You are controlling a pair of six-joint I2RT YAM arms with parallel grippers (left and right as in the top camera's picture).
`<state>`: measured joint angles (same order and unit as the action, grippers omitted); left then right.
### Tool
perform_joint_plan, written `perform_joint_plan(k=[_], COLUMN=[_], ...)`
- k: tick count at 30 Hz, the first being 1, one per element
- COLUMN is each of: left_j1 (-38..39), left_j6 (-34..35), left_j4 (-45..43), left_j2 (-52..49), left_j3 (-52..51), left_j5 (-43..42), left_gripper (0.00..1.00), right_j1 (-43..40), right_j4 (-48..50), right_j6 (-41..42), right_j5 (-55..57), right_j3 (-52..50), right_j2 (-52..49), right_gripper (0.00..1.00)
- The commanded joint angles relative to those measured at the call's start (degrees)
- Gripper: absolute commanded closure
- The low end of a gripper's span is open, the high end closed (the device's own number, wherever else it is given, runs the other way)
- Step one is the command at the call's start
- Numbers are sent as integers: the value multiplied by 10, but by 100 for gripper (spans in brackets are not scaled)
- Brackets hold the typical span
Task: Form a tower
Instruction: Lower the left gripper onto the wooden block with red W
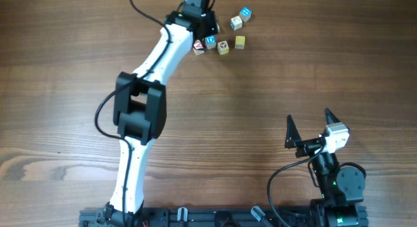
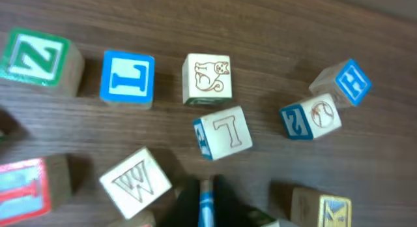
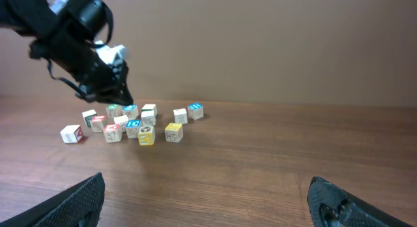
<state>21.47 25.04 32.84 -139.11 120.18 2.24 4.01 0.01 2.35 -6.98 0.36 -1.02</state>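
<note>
No tower shows in any view; the small wooden letter cubes lie singly in a cluster (image 1: 221, 43) at the table's far edge. My left gripper (image 1: 194, 21) hangs over that cluster's left part. From the left wrist its fingers (image 2: 205, 202) look shut, with only a thin blue strip between them. Just ahead of them lie an L cube (image 2: 223, 132) and a W cube (image 2: 135, 181), and a yellow cube (image 2: 322, 206) sits to the right. My right gripper (image 1: 309, 121) stands open and empty near the front right, far from the cubes (image 3: 133, 122).
Further cubes surround the left gripper: a green Z cube (image 2: 40, 60), a blue I cube (image 2: 127, 77), a cat cube (image 2: 207, 79), a red cube (image 2: 26, 191) and a blue H cube (image 2: 342, 82). The left arm (image 1: 140, 109) slants across the table's left half.
</note>
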Motion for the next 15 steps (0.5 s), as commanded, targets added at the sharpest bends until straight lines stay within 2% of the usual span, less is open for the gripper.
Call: perform_joint_plan(k=[1, 4, 9, 15], left_j1=[5, 5, 4, 3], left_j6=[10, 10, 11, 14], left_j4=[-14, -11, -5, 7], left_j2=[-14, -24, -43, -45], left_j3=[9, 9, 9, 8], left_j5=[57, 58, 64, 84], left_gripper=[59, 48, 52, 51], right_j1=[-3, -3, -3, -3], right_j4=[3, 3, 3, 3], right_j6=[8, 8, 8, 8], right_j5=[10, 10, 10, 10], right_j3=[0, 0, 0, 0], right_j2=[2, 2, 2, 2], right_gripper=[0, 0, 0, 0])
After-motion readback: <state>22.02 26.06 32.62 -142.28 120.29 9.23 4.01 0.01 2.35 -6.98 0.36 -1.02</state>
